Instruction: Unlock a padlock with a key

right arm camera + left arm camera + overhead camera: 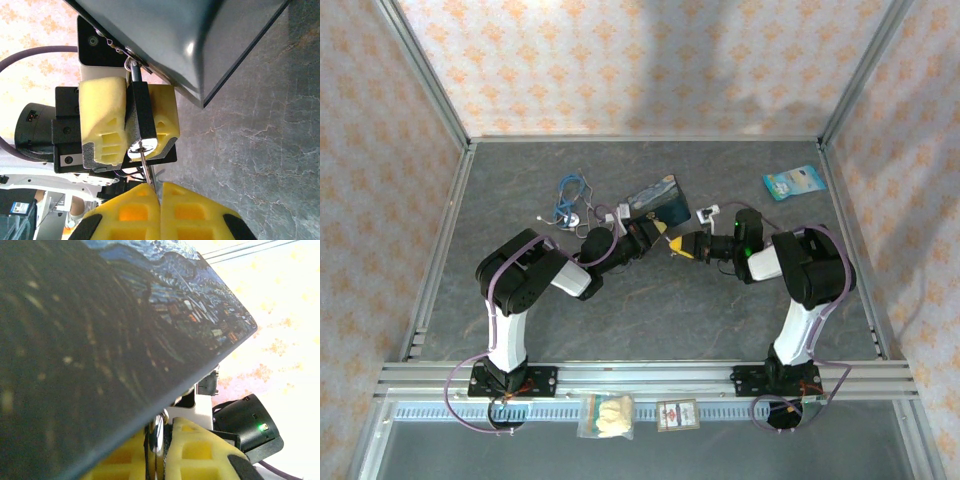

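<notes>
Key (145,165): pinched tight in my right gripper (159,189), shaft in line with the padlock (142,112), tip at its keyhole (139,148); my left gripper (658,238) clamps the padlock body directly ahead.

Black-and-white arms (508,335), purple cables (491,305), yellow foam-padded jaws.

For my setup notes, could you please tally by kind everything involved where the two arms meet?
grippers: 2, the left gripper and the right gripper
padlock: 1
key: 1
painted box: 1
total: 5
</notes>
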`<state>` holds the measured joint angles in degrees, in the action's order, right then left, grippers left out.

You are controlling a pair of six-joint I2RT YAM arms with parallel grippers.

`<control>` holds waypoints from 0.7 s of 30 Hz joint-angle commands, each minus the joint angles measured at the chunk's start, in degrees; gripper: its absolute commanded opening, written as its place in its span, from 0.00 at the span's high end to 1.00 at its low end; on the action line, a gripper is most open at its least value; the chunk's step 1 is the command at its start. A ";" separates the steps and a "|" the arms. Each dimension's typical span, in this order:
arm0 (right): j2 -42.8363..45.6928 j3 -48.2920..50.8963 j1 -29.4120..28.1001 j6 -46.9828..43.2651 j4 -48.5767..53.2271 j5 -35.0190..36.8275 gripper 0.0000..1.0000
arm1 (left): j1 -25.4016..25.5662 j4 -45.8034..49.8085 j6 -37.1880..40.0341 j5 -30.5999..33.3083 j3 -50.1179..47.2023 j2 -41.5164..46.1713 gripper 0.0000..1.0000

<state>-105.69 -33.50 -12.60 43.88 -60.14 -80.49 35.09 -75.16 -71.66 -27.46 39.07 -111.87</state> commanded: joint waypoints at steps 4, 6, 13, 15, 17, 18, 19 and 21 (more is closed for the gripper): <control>-1.95 -1.89 -0.14 3.50 -16.46 6.73 1.00 | 6.81 -7.16 -4.34 -11.40 2.02 2.19 1.00; -2.92 -0.83 -0.14 6.17 -21.39 7.16 1.00 | 6.95 -7.45 -6.41 -11.38 2.57 1.93 1.00; -8.25 -1.48 -0.14 14.04 -33.18 7.08 1.00 | 7.43 -6.91 -6.64 -11.62 2.70 2.19 1.00; -9.17 -2.37 -0.10 15.49 -34.16 7.01 1.00 | 7.49 -6.37 -5.93 -11.74 2.38 3.07 1.00; -9.53 -3.10 -0.14 16.22 -33.56 7.10 1.00 | 7.61 -5.68 -4.87 -11.98 2.15 3.95 1.00; -9.45 -3.44 -0.17 16.43 -32.37 7.14 1.00 | 7.62 -5.53 -4.17 -12.07 1.98 3.90 1.00; -9.31 -3.59 -0.20 16.73 -31.48 7.27 1.00 | 7.67 -5.81 -3.69 -12.13 1.67 3.79 1.00; -9.04 -3.37 -0.19 17.78 -30.36 7.28 1.00 | 7.62 -7.01 -2.79 -12.35 1.37 3.38 1.00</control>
<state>-114.34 -33.04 -12.16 58.76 -87.05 -81.49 35.53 -76.12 -76.40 -25.39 39.81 -111.26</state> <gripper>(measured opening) 0.045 0.099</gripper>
